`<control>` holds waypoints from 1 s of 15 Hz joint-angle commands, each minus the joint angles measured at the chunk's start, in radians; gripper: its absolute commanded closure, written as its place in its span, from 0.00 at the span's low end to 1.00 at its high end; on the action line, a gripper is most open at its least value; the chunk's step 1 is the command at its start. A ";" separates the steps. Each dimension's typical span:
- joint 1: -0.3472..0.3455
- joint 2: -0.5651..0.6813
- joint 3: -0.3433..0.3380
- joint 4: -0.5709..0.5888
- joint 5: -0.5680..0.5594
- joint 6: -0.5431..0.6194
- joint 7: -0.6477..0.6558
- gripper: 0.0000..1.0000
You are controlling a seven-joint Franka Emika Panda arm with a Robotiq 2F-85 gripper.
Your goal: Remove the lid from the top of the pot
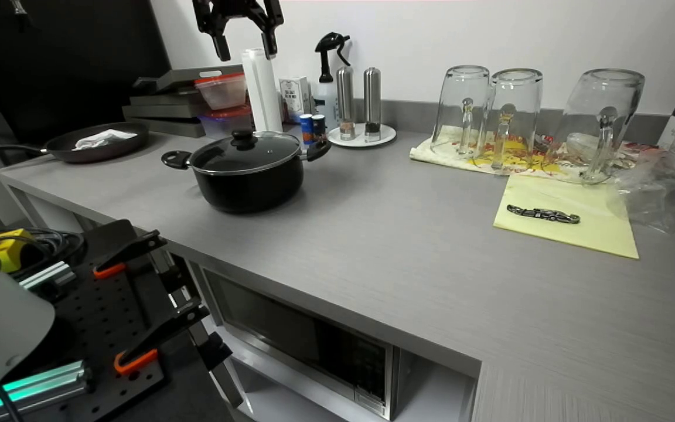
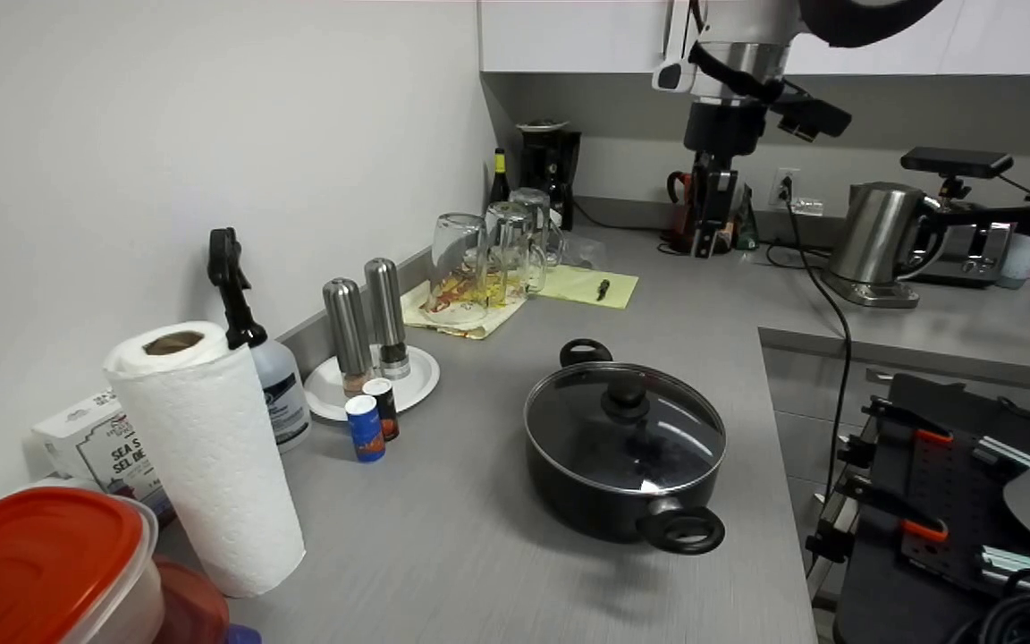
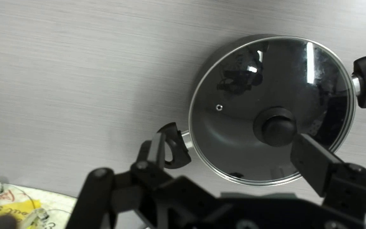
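1. One glass lid [image 2: 625,436] sits on the wide black pot [image 1: 249,192], its black knob [image 3: 279,131] rising at the centre.
2. I'd have it take that knob alone; catching a side handle [image 1: 176,159] would likely drag the whole pot.
3. From where I stand, the hand [image 1: 246,54] hangs well above, spread wide with nothing in it. In the wrist view the knob shows off-centre, nearer one finger [image 3: 311,162], so lining up should come first.
4. Then straight down, pinch without pressing on the glass, and lift level.
5. Keep away from the steel-topped mills [image 1: 372,101] and upturned glass mugs [image 1: 515,97]; lower it gently onto the grey surface [image 1: 384,234].
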 commanded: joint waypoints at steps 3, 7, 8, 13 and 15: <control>0.036 0.151 0.017 0.080 0.076 0.036 -0.133 0.00; 0.035 0.258 0.052 0.127 0.075 0.067 -0.164 0.00; 0.035 0.284 0.063 0.139 0.078 0.072 -0.172 0.00; 0.030 0.378 0.115 0.178 0.058 0.108 -0.176 0.00; 0.030 0.403 0.136 0.184 0.060 0.114 -0.184 0.00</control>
